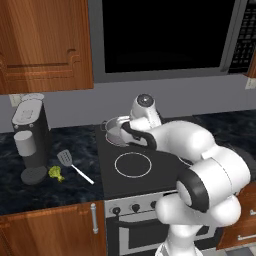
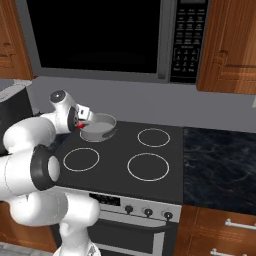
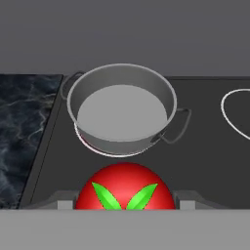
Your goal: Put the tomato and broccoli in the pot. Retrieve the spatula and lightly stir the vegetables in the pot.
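My jaws are closed on the tomato (image 3: 126, 188), a round bright red one with green leaves on top, sitting between my two finger tips (image 3: 188, 199) at the bottom of the hand view. In the right base view a sliver of its red shows at my gripper (image 2: 80, 125), just beside the near rim of the pot.

The pot (image 3: 122, 110) is round, grey metal, with low straight sides and two small side handles. It stands on the back left burner ring of the black stovetop (image 2: 125, 157), and its inside shows only bare grey bottom. The tomato is held in front of the pot, not over its opening.

To the left of the stove, on the dark marbled surface (image 1: 75, 187), the broccoli (image 1: 55, 173) lies just beside the round base of a dark coffee machine (image 1: 31, 140). The spatula (image 1: 73, 166) lies flat near it to the right, slotted grey blade toward the wall, thin white handle pointing toward the front edge.
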Tool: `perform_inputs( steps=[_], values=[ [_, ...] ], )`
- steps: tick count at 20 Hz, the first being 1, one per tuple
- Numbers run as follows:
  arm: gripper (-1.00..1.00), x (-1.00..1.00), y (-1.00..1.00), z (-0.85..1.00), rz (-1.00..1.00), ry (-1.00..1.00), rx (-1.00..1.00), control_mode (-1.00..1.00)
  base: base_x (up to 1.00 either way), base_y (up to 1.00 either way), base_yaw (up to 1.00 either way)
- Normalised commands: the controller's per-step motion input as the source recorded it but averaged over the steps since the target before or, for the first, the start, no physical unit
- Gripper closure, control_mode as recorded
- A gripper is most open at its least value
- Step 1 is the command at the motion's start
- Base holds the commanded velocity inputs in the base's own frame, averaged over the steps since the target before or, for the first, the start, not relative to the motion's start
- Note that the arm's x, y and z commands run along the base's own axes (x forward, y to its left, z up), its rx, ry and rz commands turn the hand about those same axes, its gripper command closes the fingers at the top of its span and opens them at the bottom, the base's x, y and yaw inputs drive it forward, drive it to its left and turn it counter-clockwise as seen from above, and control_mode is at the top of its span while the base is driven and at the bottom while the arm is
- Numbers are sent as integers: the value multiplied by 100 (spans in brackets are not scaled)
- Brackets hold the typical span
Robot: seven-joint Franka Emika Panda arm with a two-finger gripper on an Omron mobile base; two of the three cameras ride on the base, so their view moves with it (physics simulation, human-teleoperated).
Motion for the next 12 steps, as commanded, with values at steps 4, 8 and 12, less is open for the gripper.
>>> perform_inputs(
  steps=[4,8,12],
  values=[
    [100,49,-11,-3,0,0,0,-100,0,0,0],
    [100,5,-2,-15,0,0,0,-100,0,0,0],
    [100,12,-1,-20,0,0,0,-100,0,0,0]
  ],
)
